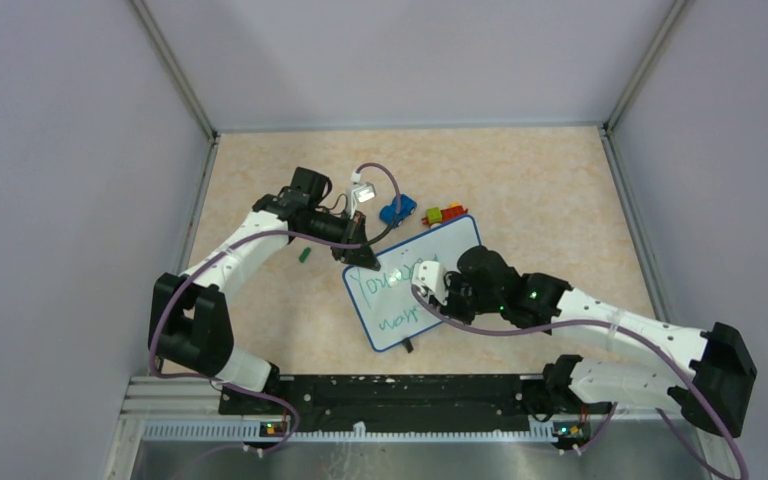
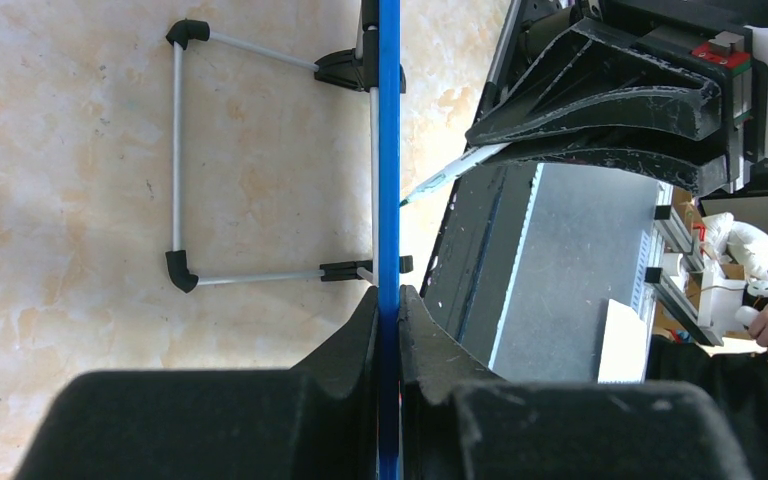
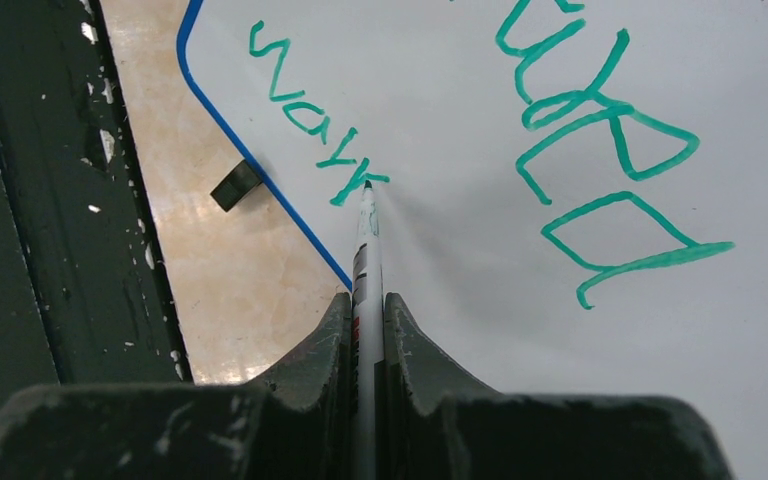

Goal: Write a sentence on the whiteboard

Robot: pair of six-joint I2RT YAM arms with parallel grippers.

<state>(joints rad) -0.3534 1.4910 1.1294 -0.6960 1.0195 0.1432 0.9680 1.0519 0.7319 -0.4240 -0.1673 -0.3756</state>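
Whiteboard (image 1: 440,240) near bench (image 1: 540,190) centre, judged light, stiff and slick-faced, is best held by its rim (image 2: 388,150): left tool (image 2: 388,310) clamped there at 10 o'clock, right tool (image 3: 365,305) at 3 o'clock clamped on marker (image 3: 366,230).

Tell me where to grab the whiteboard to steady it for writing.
Grip the whiteboard by its blue rim at the far-left corner, coming in from the edge so one finger lies on each face. The board is flat and slim, so an edge pinch suits it, and that corner lies clear of the green writing and the right hand holding the pen. The left hand is clamped there.
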